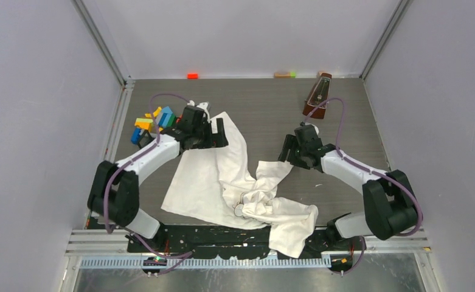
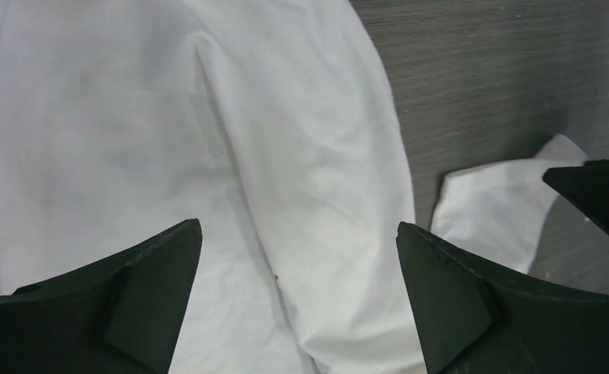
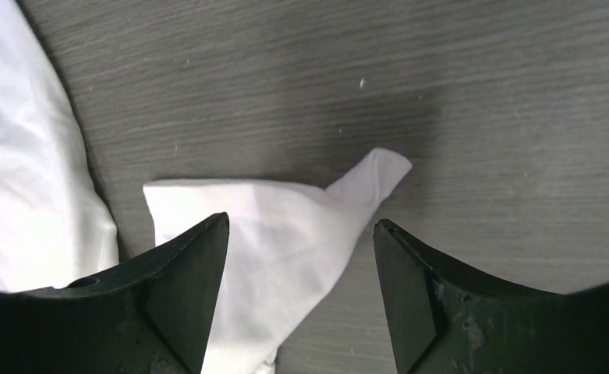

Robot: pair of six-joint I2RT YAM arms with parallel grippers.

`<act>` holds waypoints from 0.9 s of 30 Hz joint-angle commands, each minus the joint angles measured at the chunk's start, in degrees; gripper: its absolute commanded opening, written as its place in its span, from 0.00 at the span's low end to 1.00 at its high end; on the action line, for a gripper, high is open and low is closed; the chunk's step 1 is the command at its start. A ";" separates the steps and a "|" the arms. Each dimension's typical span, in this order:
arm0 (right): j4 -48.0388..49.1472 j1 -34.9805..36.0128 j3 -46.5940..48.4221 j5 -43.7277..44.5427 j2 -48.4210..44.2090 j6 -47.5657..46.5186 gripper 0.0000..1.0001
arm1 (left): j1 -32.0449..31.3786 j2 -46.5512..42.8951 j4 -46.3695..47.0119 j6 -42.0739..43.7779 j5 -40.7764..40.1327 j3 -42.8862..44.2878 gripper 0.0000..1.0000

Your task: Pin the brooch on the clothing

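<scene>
The clothing (image 1: 201,182) is a white T-shirt lying crumpled and partly folded in the middle of the grey table; only a small dark edge of its print (image 1: 239,210) shows near the front. My left gripper (image 1: 221,131) is open just above the shirt's far end, with plain white cloth (image 2: 285,140) between its fingers (image 2: 299,227). My right gripper (image 1: 287,149) is open above a pointed white corner of the shirt (image 3: 285,222), which lies between and below its jaws (image 3: 301,221). I cannot make out a brooch in any view.
Several coloured blocks (image 1: 152,120) lie behind my left arm. A brown wooden metronome (image 1: 318,94) stands at the back right. An orange block (image 1: 192,75) and a small tan-green piece (image 1: 285,74) sit by the back wall. My right gripper's finger shows in the left wrist view (image 2: 597,195).
</scene>
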 commanded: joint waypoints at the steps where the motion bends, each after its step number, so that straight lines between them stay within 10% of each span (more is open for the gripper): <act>1: 4.61 -0.80 3.67 1.72 4.61 -1.11 0.74 | -0.06 8.57 1.14 2.57 -8.04 5.56 1.00; 27: 6.39 -1.30 3.92 1.07 9.42 -0.21 0.29 | -0.72 50.04 -6.27 17.49 -24.21 51.18 0.92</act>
